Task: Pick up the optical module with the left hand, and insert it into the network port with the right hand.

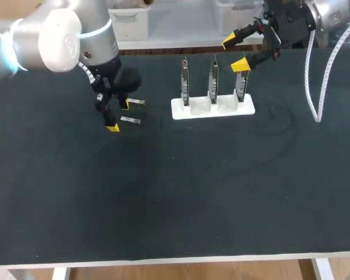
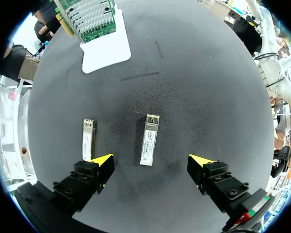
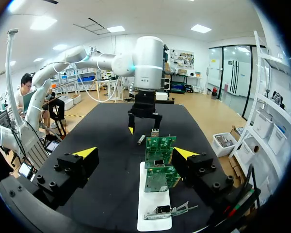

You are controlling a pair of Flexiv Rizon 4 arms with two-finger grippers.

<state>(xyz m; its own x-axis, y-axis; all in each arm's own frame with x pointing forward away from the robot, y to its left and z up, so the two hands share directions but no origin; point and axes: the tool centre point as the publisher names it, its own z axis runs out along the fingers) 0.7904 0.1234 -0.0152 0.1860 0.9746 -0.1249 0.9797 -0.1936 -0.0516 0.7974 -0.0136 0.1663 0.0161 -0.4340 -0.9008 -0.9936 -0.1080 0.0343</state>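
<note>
Two small silver optical modules lie on the black table. One module [image 1: 130, 120] [image 2: 149, 139] rests just below and between the spread fingers of my left gripper [image 1: 117, 115] [image 2: 152, 160], which is open and touches nothing. The second module [image 1: 136, 102] [image 2: 88, 139] lies beside one of its fingertips. A white stand [image 1: 213, 108] [image 3: 153, 208] carries three upright network cards [image 1: 213, 79] [image 3: 160, 145]. My right gripper [image 1: 234, 52] [image 3: 135, 153] hangs open and empty above the stand's far right end, and in its view the cards sit ahead between its fingers.
A white cable [image 1: 312, 87] droops from my right arm to the table right of the stand. The stand [image 2: 105, 51] with its cards is to the right of the left gripper. The black mat [image 1: 175, 192] stretches to the near edge.
</note>
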